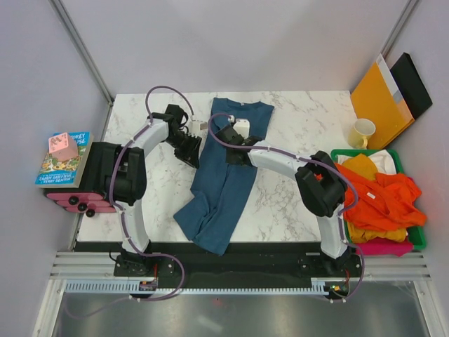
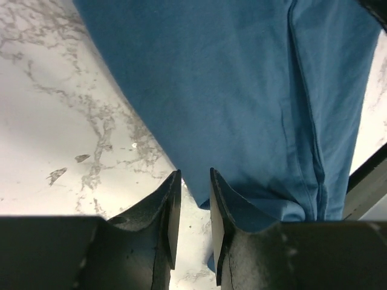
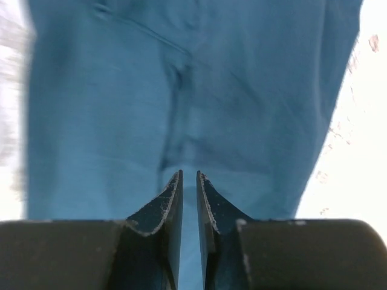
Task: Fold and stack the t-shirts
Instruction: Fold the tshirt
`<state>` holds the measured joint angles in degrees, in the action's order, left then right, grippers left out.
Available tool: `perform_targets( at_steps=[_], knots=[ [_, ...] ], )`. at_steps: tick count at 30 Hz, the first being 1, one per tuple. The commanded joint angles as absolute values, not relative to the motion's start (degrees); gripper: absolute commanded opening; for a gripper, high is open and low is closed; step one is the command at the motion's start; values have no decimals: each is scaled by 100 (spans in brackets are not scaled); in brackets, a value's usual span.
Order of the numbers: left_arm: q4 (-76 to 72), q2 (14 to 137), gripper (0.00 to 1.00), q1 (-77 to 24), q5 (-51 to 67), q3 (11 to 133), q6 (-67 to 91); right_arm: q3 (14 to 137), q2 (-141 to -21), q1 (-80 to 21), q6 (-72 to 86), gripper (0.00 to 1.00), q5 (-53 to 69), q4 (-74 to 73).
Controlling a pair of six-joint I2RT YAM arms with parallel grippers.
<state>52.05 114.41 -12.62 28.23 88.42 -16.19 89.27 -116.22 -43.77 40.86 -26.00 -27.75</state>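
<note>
Down the middle of the marble table (image 1: 302, 112), a blue t-shirt (image 1: 224, 189) (image 2: 242, 90) (image 3: 181, 90), narrowed lengthwise, collar at the far end, near hem bunched and draped over the table's near edge. At its left edge, about halfway along, the left claw (image 1: 191, 151) (image 2: 192, 175), fingers drawn close with only a narrow slot between them, the shirt's edge right at the tips and bare marble beside it; no telling whether clamped on the cloth or merely against it. Over the shirt's far half, the right claw (image 1: 226, 137) (image 3: 188, 175), fingers almost together with just a thin slit, blue cloth filling the wrist view beyond; likewise no telling whether pinching cloth or not. Off to the right, a green bin (image 1: 340, 152) heaped with more shirts: orange t-shirts (image 1: 382, 193) on top and spilling over the rim, a yellow t-shirt (image 1: 361, 167) toward the far end, a pink t-shirt (image 1: 386, 246) at the near end. Just beyond the bin, a pale yellow mug (image 1: 363, 132); behind that, an orange envelope (image 1: 379, 102) and a black folder (image 1: 415, 83) leaning at the wall. On the left, on the table, a stack of books (image 1: 62, 168) with a pink block (image 1: 62, 144) on top, above a pink case (image 1: 70, 200).
</note>
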Motion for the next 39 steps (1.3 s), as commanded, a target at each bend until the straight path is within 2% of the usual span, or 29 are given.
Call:
perform_targets(
  at_steps=[1, 8, 16, 22, 30, 33, 37, 39],
  knots=[
    [5124, 11373, 32, -1274, 3497, 9079, -1398, 8930, -11575, -4263, 4289, 21, -2874, -3041],
    [5036, 11627, 32, -1599, 3639, 9448, -1318, 8350, -11434, -4149, 4386, 21, -2866, -2795],
    [5115, 12436, 26, -2057, 2409, 9659, -1239, 8411, -12040, -3771, 4403, 21, -2488, -2821],
    [5642, 13367, 22, -2065, 1723, 10519, -1178, 9569, -12945, -3349, 4184, 22, -1925, -3470],
    [6266, 14114, 21, -1987, 1722, 12038, -949, 11730, -14113, -3068, 3656, 24, -1670, -4358],
    [6468, 14396, 21, -1986, 1679, 12575, -905, 12180, -14290, -2954, 3683, 24, -1512, -4456],
    [6443, 14117, 21, -1881, 1941, 12718, -844, 12016, -13976, -2971, 3577, 23, -1651, -4308],
    [6233, 13827, 26, -1811, 2249, 12473, -817, 11236, -13248, -3006, 3612, 25, -1766, -3729]
  ],
)
